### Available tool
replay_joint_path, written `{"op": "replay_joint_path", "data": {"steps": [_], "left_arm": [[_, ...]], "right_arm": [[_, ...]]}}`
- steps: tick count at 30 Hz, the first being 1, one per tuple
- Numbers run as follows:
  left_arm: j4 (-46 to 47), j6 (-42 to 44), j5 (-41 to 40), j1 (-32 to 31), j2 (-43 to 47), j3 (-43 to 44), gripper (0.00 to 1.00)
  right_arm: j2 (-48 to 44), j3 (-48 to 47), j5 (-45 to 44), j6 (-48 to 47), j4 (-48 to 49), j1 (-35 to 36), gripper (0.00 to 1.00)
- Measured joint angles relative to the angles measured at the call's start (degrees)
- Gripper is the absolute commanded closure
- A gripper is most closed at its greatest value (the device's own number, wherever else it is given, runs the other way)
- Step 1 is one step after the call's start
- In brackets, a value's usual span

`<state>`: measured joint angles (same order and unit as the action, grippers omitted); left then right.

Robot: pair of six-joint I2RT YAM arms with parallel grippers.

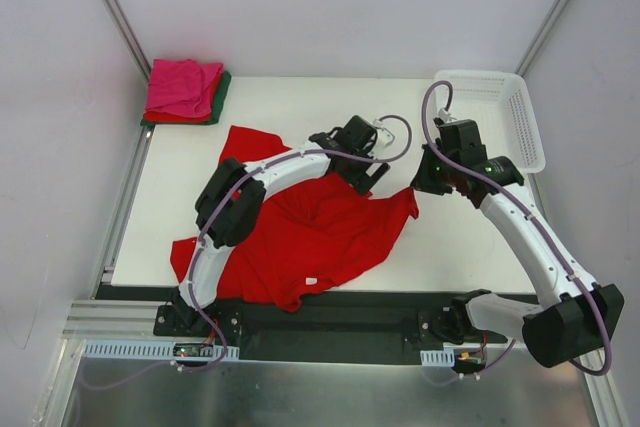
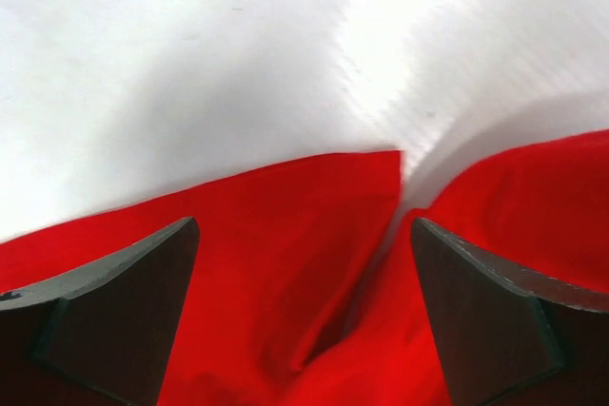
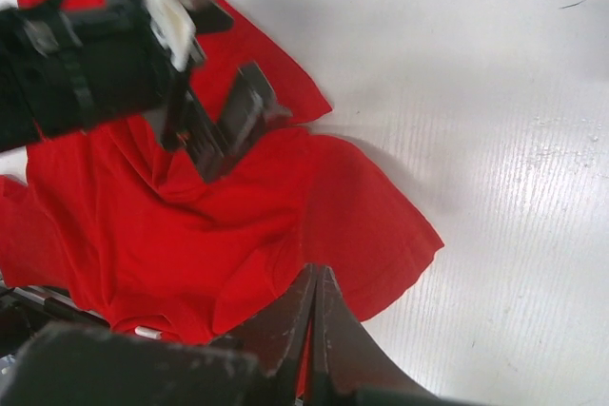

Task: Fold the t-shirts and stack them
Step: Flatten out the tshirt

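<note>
step in hand: laying out the large bright red short-sleeved cloth t-shirt [image 1: 320,232] for its first fold. it lies loosely spread and creased across the middle of the white flat desk [image 1: 470,247], with its near hem close to the near edge. a folded pile of magenta pink, red and dark green cloth t-shirts [image 1: 183,90] sits in the far left corner, well apart from it. the white plastic lattice basket [image 1: 527,127] stands at the far right.

the left fingers [image 2: 124,311] are spread apart and grip nothing. they sit low over a far edge of the red cloth, and a corner of that cloth shows between them. the right fingers [image 3: 357,349] are pressed together on a corner of the red cloth, which they hold up off the desk.

judged from the layout, the pile is done and only the red shirt is not yet folded. the next move calls for the left fingers to drop onto the cloth edge and clench. the right fingers need to keep their hold on the sleeve side. both arms should then draw the cloth taut to clear the creases. the two wrists are near each other, so their paths need care.
</note>
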<state>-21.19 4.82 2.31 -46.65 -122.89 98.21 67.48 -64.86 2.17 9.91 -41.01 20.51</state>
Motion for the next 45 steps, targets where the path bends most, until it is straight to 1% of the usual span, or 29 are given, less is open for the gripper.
{"op": "replay_joint_path", "data": {"steps": [6,9,17,26,37,45], "left_arm": [[0.6,0.0,0.5,4.3,0.7,0.7,0.07],[1.0,-0.3,0.7,4.9,0.6,1.3,0.08],[3.4,-1.5,3.4,3.8,-1.0,3.2,0.09],[4.6,-2.8,3.6,2.3,-4.5,3.2,0.09],[6.0,-4.0,3.5,0.4,-4.7,2.9,0.09],[6.7,-4.0,3.0,-1.6,-4.7,0.8,0.10]], "right_arm": [[0.7,0.0,0.0,0.0,0.0,0.0,0.99],[0.9,0.0,0.0,0.0,0.0,0.0,0.99],[1.0,0.0,-0.2,-0.1,0.0,0.0,0.99],[1.4,0.0,-0.2,-0.2,0.0,0.0,0.99],[1.4,0.0,-0.2,-0.2,0.0,0.0,0.99],[1.4,0.0,-0.2,-0.1,0.0,0.0,0.99]]}}
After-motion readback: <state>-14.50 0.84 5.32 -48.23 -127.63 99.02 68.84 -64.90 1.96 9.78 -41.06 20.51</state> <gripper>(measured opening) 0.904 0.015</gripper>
